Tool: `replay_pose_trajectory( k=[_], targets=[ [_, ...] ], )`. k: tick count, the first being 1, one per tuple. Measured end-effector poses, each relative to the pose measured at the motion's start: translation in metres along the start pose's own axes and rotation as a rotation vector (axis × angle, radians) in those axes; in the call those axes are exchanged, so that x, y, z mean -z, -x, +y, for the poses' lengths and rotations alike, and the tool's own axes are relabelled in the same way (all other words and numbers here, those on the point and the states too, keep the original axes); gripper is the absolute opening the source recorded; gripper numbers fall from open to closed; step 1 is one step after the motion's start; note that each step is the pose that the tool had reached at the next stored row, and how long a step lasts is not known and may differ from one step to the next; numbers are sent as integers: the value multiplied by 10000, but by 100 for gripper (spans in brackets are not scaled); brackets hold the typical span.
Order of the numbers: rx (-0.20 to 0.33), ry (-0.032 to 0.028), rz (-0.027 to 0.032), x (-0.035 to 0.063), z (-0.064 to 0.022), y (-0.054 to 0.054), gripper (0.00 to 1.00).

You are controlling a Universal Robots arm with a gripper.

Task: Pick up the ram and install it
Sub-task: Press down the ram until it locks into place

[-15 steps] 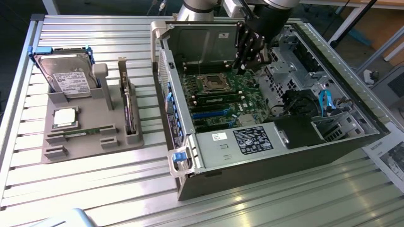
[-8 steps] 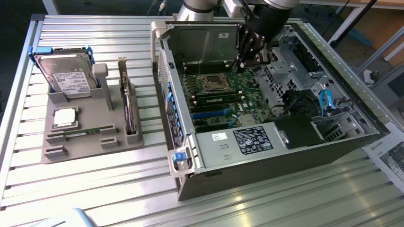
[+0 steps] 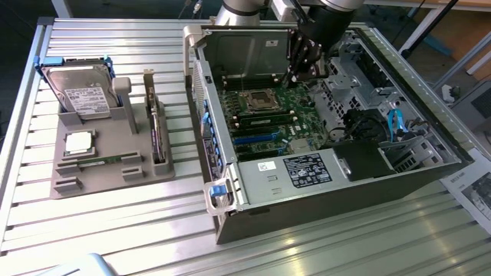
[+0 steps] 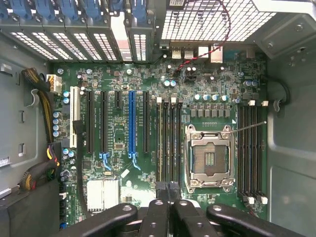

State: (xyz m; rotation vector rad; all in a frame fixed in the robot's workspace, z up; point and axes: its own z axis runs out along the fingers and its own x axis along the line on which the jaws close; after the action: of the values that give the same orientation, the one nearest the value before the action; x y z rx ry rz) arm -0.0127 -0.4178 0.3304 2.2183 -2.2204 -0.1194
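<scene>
A thin green ram stick [image 3: 103, 161] lies on edge in a slot at the front of the grey fixture [image 3: 146, 172], at the exterior view's left. Another green strip [image 3: 265, 119] sits among the black memory slots [image 4: 169, 143] beside the processor socket [image 4: 209, 157]; I cannot tell whether it is a seated stick. My gripper [image 3: 309, 79] hangs inside the open computer case [image 3: 345, 190], over the motherboard's far end. In the wrist view my gripper [image 4: 168, 187] has its dark fingers pressed together above the end of those slots, with nothing visible between them.
The fixture also holds a hard drive [image 3: 83, 96], a square silver processor [image 3: 79, 142] and an upright dark expansion card [image 3: 157, 138]. Case walls, a drive cage [image 3: 353, 75], cables [image 3: 395, 123] and the power supply [image 3: 307, 171] surround the motherboard. Everything rests on a ribbed metal table [image 3: 115, 230].
</scene>
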Motion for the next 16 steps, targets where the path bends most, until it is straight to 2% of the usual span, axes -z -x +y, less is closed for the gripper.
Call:
replay_pose_trajectory(
  k=[5, 7, 11, 14, 16],
  targets=[
    [4, 1, 1, 0, -4, 0, 10],
    [5, 0, -1, 2, -37, 0, 10],
    [8, 1, 2, 11, -194, -4, 10],
    [8, 1, 0, 21, -381, -8, 10],
    [10, 1, 1, 25, -441, -8, 10]
  ],
)
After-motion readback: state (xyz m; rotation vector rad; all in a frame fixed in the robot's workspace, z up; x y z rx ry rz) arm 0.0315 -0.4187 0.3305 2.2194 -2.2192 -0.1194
